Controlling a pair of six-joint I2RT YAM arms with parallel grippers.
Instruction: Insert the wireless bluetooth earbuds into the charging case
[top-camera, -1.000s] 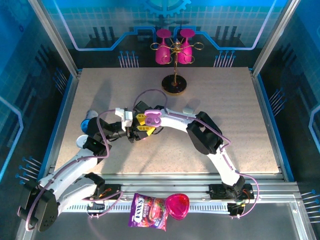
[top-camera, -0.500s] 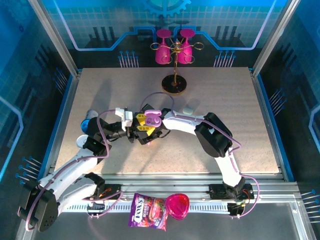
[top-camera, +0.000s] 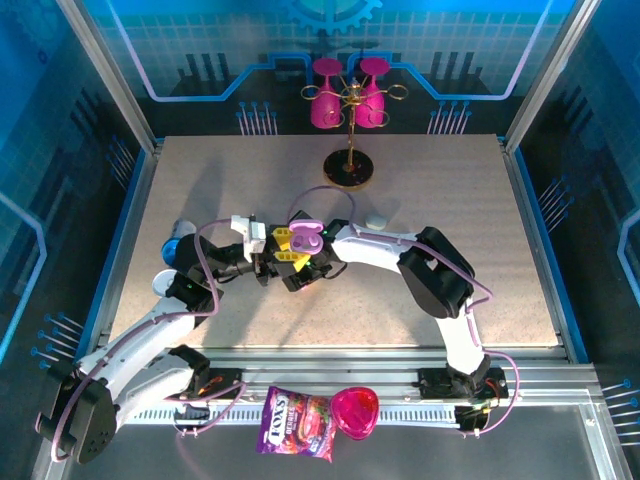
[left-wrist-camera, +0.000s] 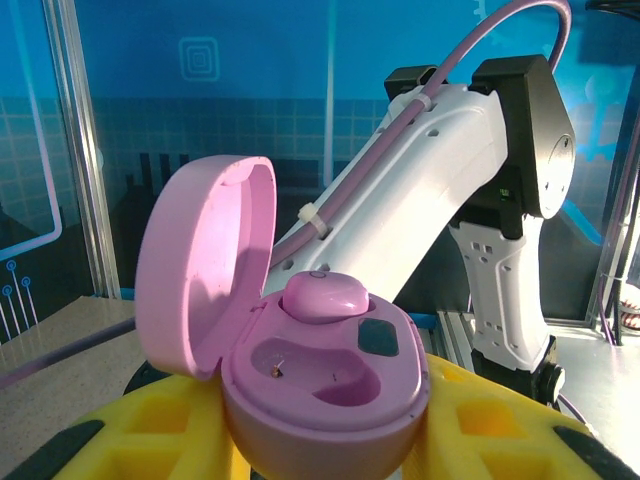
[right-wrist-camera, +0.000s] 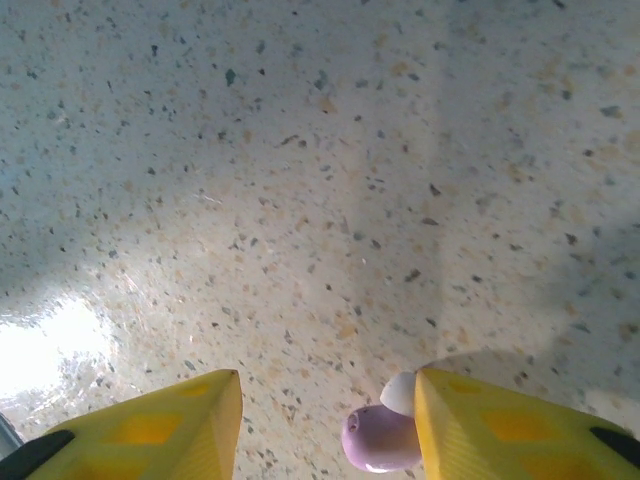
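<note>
The speckled beige stone-look table (top-camera: 480, 230) lay mostly bare, with both white arms reaching in to meet near its middle.

The left gripper (top-camera: 288, 248) had its yellow fingers closed tight on either side of the lilac pebble-shaped plastic charging case (left-wrist-camera: 330, 400). It held the case off the table with the hinged lid (left-wrist-camera: 205, 265) thrown back. The right gripper (right-wrist-camera: 325, 420) hung low over the tabletop just beside the case. Its jaws stood partly apart with nothing clamped between them.

In the case, one seated lilac bud (left-wrist-camera: 325, 297) already filled the far well, and the near well (left-wrist-camera: 320, 375) sat empty. The loose lilac bud with a whitish tip (right-wrist-camera: 378, 440) lay on the table between the right gripper's fingers. It was pressed up against one finger (right-wrist-camera: 480, 420), with a wide gap to the other.

To my eye, that off-centre position was the danger. As the jaws came together, the far finger would sweep across and meet a rounded, slippery body. The bud could roll, squirt out sideways, or get pinched by its tip and turn. A crooked grip would bring it to the empty well at the wrong angle, where it could perch on the rim or nudge the seated bud. Pressing down hard on the case might also shift it in the left gripper.
</note>
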